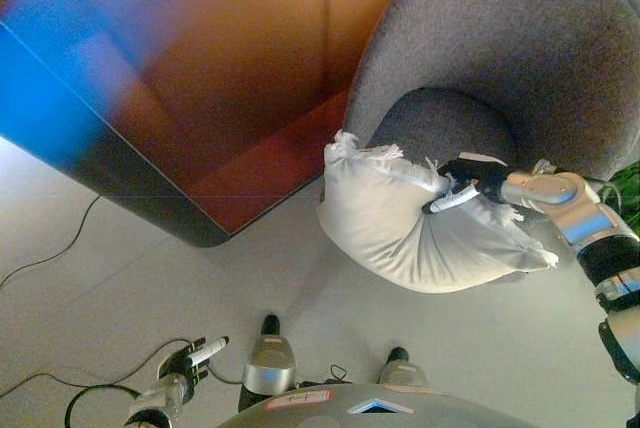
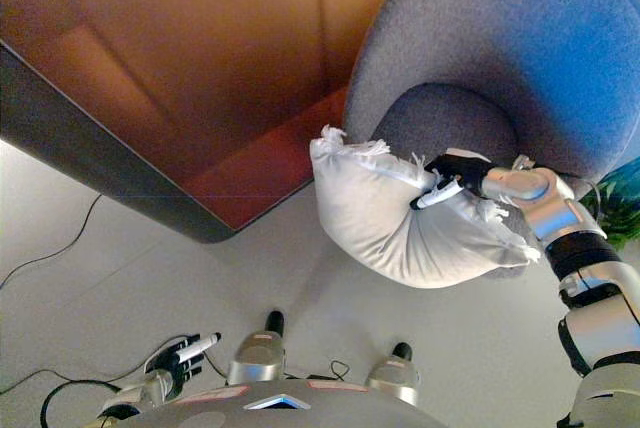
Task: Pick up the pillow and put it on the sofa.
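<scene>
A white pillow [image 1: 405, 223] with fringed corners hangs against the front edge of the grey rounded sofa [image 1: 520, 58], just off the seat cushion [image 1: 440, 128]. My right hand [image 1: 462, 185] reaches in from the right and is shut on the pillow's top, the fabric bunched under its fingers. Low at the bottom left my left hand [image 1: 190, 360] hangs over the floor, fingers relaxed and holding nothing.
A large reddish-brown panel with a dark rounded edge [image 1: 190, 223] stands to the left of the sofa. Pale floor [image 1: 120, 278] lies between me and the sofa. A bit of green plant [image 2: 622, 210] shows at the right edge.
</scene>
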